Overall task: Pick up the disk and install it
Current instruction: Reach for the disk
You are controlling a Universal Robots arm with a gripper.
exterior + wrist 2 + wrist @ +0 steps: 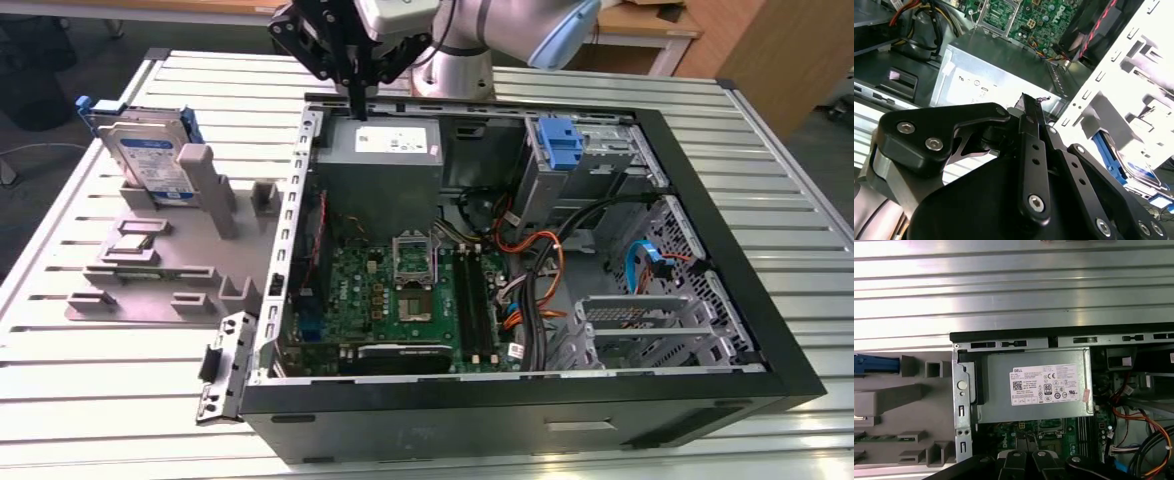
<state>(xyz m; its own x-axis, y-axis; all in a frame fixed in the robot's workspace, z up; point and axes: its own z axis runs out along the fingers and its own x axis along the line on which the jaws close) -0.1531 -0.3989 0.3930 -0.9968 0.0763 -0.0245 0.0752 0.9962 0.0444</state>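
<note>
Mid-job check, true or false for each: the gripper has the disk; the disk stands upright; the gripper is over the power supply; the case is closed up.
1. The gripper holds the disk. False: the gripper is shut on nothing; the disk sits in the grey fixture outside the case.
2. The disk stands upright. True.
3. The gripper hangs over the power-supply box. True.
4. The computer case is closed. False: the computer case is open, with the motherboard exposed.
</note>
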